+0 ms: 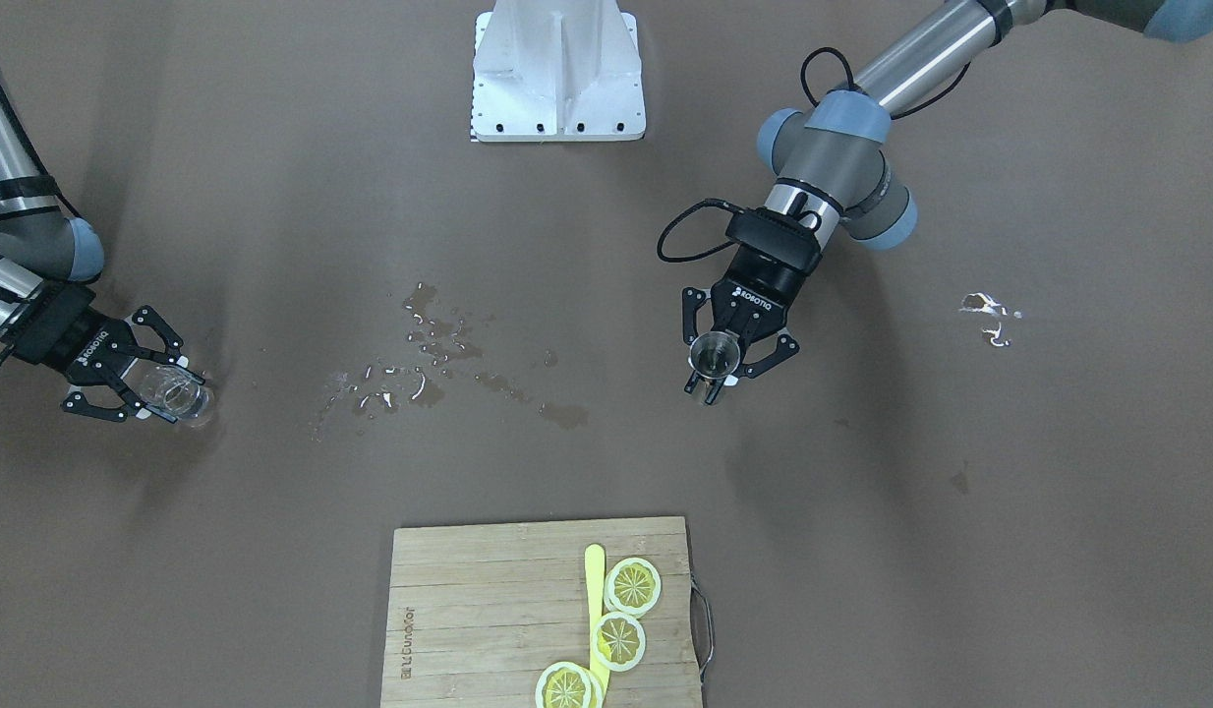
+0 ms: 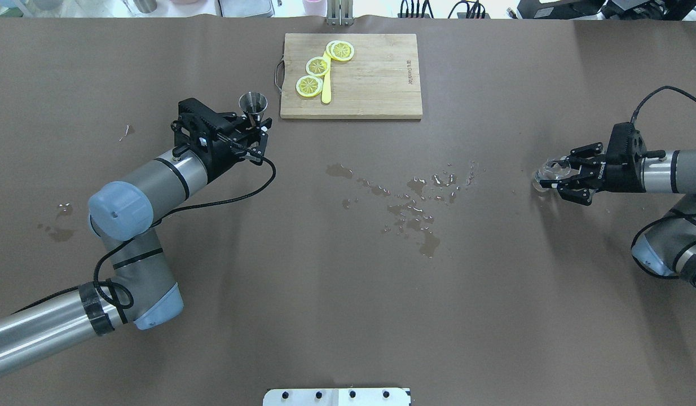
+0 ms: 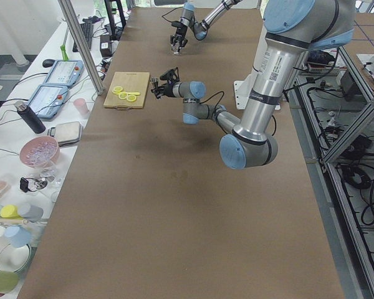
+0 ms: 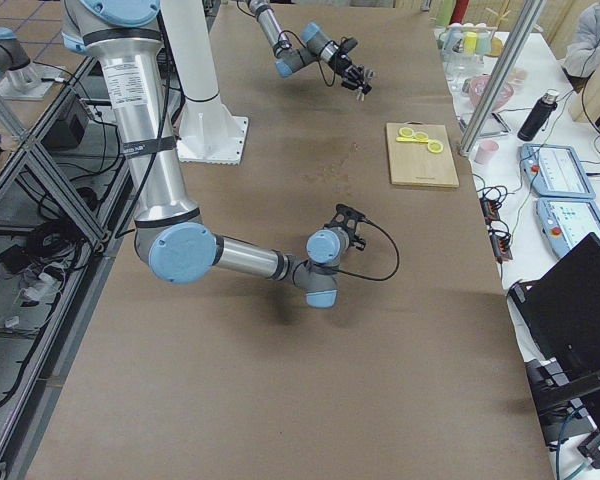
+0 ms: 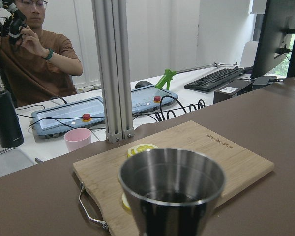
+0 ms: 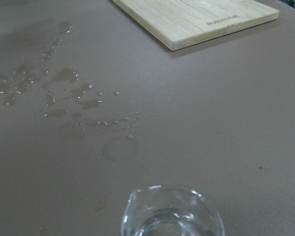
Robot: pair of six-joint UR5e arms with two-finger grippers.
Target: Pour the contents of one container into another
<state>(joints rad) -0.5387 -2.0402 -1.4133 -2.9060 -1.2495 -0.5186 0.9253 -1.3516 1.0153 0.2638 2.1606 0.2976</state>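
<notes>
Both vessels are gripped and the pour has not begun, as I judge it: my right hand is clamped on the small clear glass at my far right of the table. My left hand is closed around the narrow waist of the steel jigger at my left, just beside the cutting board with its lemon slices. The two are well apart, with a scatter of spilled liquid on the table between them. My right forearm slants down toward the table, holding the glass from the side, upright, with what looks like clear liquid in it; whether its base touches the table I cannot tell. My left arm is bent at the elbow, wrist level, keeping the jigger upright with its mouth open to the ceiling. The next move, I reckon, calls for bringing the glass across until its rim sits just above the jigger's narrow mouth, then a slow tilt, since the target is small.
</notes>
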